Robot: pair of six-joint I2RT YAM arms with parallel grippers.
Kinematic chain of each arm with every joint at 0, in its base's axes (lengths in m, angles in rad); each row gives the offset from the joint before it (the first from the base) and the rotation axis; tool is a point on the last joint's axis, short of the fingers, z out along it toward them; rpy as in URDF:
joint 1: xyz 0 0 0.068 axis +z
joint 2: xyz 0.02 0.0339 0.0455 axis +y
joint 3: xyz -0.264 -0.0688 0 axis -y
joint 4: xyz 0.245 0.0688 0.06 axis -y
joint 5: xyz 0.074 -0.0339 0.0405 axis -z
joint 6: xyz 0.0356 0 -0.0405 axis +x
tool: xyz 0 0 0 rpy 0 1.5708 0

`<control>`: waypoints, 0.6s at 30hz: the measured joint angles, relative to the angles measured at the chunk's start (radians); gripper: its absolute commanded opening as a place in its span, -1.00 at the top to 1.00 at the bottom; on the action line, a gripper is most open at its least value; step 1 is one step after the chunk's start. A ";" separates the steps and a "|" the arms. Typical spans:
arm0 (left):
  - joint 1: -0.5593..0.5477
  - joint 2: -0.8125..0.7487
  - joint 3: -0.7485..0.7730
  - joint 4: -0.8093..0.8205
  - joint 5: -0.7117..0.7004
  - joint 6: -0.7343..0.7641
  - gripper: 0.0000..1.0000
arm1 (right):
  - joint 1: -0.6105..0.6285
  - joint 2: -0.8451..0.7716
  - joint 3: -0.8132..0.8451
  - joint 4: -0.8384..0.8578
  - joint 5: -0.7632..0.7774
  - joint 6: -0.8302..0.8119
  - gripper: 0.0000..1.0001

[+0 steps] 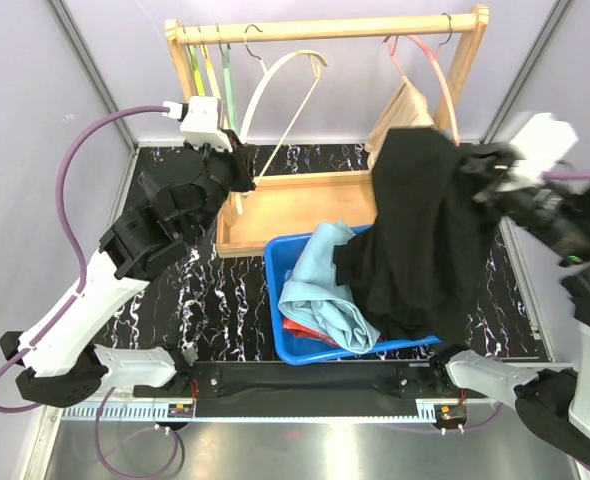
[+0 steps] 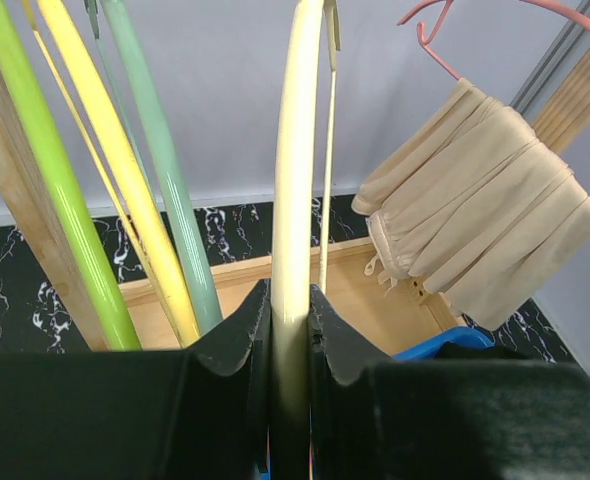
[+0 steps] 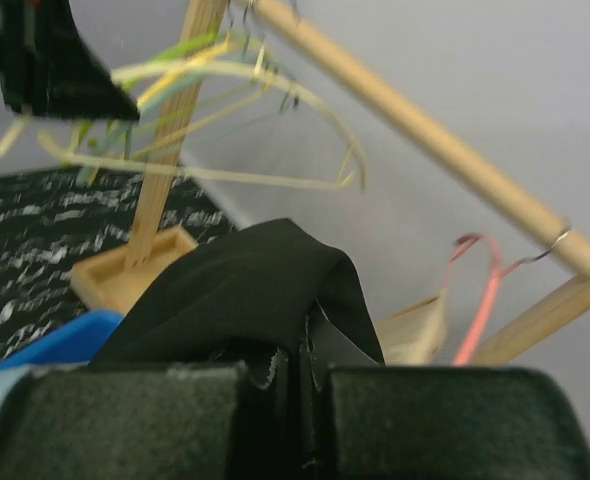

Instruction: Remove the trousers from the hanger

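Observation:
My left gripper (image 1: 243,172) is shut on the lower end of an empty cream hanger (image 1: 275,85) that hangs on the wooden rack (image 1: 325,30); the jaws clamp its bar in the left wrist view (image 2: 290,300). My right gripper (image 1: 472,165) is shut on a pair of black trousers (image 1: 415,230), held up off to the right of the rack and draping down into the blue bin (image 1: 278,268). The pinched cloth shows in the right wrist view (image 3: 245,280). Beige trousers (image 1: 403,110) hang folded over a pink hanger (image 1: 440,85).
Light blue trousers (image 1: 325,285) and red patterned ones (image 1: 305,335) lie in the blue bin. Green and yellow empty hangers (image 1: 210,65) hang at the rack's left end. The rack's wooden base tray (image 1: 295,205) sits behind the bin. Grey walls close both sides.

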 measured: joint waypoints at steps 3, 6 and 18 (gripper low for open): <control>0.000 -0.011 0.000 -0.006 0.001 -0.006 1.00 | -0.002 -0.048 -0.203 0.002 -0.012 0.000 1.00; 0.000 -0.023 0.002 -0.010 0.002 -0.010 1.00 | -0.003 -0.087 -0.395 -0.009 -0.043 0.002 1.00; 0.000 -0.032 0.022 -0.028 0.006 -0.022 1.00 | -0.005 -0.196 -1.062 0.009 -0.274 -0.108 0.94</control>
